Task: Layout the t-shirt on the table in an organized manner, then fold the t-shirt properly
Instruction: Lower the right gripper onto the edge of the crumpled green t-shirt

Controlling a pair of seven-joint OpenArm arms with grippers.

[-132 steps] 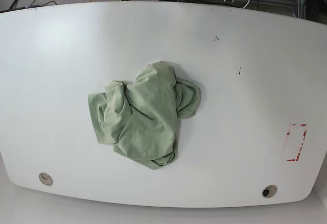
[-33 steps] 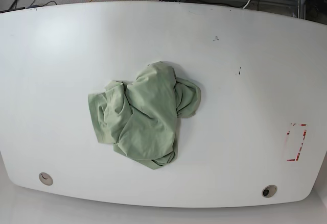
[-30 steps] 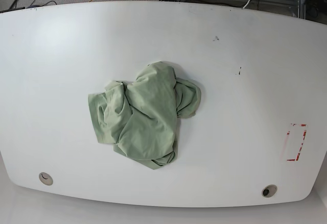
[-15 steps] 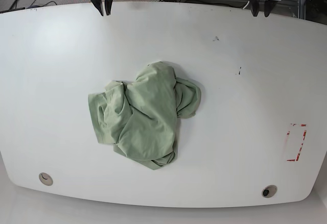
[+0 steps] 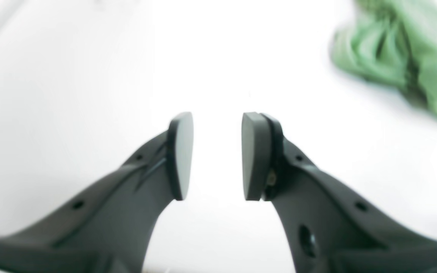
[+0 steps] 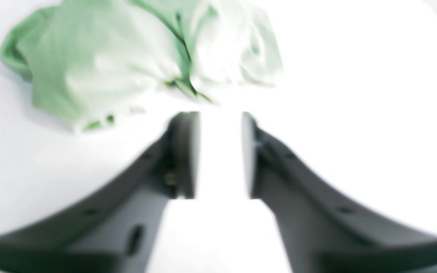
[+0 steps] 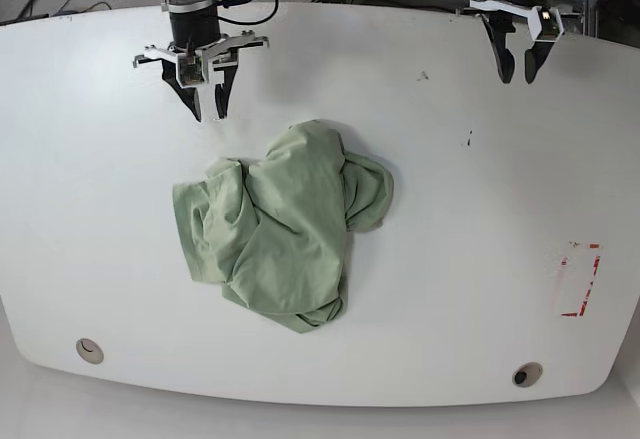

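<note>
The pale sage-green t-shirt lies crumpled in a heap on the middle of the white table. It shows at the top right of the left wrist view and at the top left of the right wrist view. My left gripper is open and empty over the table's far right part, well away from the shirt. My right gripper is open and empty over the far left part, a short way from the shirt's upper edge. In both wrist views the jaws stand apart with only table between them.
A red rectangular marking is near the table's right edge. Two round grommet holes sit near the front edge. Small dark specks lie right of the shirt. Cables run on the floor beyond the far edge.
Both arms have come in from the far edge over the table toward the shirt; the right gripper has come farther. The shirt has not moved.
</note>
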